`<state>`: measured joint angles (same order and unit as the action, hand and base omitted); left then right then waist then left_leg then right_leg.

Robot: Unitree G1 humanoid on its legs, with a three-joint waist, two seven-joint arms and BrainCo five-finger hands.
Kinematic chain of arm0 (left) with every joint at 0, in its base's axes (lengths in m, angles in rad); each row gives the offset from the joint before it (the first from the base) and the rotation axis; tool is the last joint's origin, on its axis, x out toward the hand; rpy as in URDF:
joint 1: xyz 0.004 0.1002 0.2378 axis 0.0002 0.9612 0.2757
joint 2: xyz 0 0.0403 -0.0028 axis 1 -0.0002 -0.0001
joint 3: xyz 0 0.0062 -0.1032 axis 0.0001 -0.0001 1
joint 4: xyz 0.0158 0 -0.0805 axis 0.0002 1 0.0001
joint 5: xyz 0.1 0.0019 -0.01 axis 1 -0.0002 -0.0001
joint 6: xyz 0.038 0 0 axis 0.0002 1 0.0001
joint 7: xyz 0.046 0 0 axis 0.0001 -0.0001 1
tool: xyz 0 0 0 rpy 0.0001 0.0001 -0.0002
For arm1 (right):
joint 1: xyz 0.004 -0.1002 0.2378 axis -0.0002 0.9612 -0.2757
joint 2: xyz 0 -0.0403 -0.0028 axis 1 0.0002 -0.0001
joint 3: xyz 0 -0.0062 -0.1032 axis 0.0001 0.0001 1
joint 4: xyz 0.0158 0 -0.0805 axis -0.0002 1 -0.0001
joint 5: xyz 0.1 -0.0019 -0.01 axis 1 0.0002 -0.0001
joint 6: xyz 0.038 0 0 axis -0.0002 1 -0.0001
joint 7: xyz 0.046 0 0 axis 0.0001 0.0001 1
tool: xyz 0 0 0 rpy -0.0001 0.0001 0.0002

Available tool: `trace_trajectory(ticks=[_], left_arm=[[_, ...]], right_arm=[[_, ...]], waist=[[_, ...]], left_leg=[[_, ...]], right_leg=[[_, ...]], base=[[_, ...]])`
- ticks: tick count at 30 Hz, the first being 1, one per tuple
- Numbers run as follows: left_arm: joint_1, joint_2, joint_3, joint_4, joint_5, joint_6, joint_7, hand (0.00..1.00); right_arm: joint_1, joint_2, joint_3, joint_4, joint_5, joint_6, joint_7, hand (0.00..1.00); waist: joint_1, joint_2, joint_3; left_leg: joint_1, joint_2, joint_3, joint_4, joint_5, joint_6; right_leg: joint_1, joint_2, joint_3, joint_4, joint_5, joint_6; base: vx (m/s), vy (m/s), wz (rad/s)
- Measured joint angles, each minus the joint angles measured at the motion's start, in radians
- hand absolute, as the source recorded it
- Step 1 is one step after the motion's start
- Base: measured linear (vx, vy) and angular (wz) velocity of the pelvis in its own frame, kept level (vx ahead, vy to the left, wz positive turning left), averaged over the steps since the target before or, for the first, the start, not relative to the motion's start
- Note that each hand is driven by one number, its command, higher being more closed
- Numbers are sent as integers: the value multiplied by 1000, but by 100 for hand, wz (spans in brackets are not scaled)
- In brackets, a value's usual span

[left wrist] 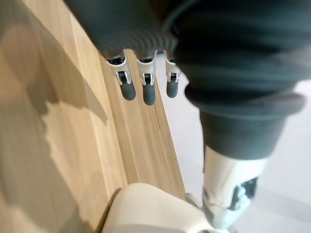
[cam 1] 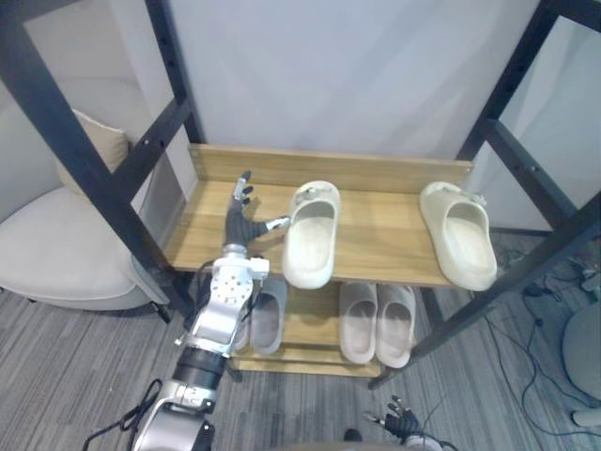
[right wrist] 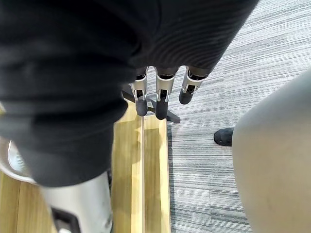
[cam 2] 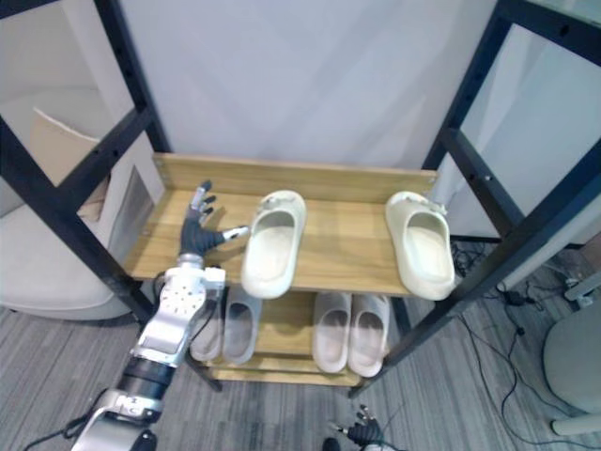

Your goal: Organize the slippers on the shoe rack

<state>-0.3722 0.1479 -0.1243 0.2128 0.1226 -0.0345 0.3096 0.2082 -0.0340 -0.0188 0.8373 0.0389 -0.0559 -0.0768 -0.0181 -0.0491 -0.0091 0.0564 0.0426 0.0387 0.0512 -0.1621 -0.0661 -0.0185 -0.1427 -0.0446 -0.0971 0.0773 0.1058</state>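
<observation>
Right hand (cam 1: 404, 425) hung low, fingers relaxed. Left hand (cam 1: 242, 224) lay open over top shelf (cam 1: 376, 246), thumb just beside near slipper (cam 1: 310, 235). Its mate (cam 1: 460, 235) sat well apart beyond. Best push flat-fingered on slipper's side, sliding toward the mate.

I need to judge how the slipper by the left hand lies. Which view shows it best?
The left eye view: the whole slipper shows, beside the left hand on the top shelf. The right eye view shows it much the same; the left wrist view catches just one end.
</observation>
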Motion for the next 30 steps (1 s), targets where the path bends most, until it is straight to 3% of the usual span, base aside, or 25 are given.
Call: trace_trajectory(ticks=[14, 30], left_arm=[[-94, 39, 8, 60, 14, 3, 4, 0], [-211, 59, -31, 193, 118, 33, -11, 0]], right_arm=[[2, 15, -15, -21, 0, -4, 1, 0], [0, 15, -18, -39, 2, -7, 1, 0]], waist=[[-34, 1, 2], [-40, 13, 28]], left_leg=[[-4, -1, 21, -2, 0, 0], [-2, 0, 33, -2, 0, 0]], right_leg=[[-17, 2, 21, 0, 6, -1], [-22, 3, 32, 0, 8, -3]], base=[[-13, -12, -4], [-6, -6, -1]])
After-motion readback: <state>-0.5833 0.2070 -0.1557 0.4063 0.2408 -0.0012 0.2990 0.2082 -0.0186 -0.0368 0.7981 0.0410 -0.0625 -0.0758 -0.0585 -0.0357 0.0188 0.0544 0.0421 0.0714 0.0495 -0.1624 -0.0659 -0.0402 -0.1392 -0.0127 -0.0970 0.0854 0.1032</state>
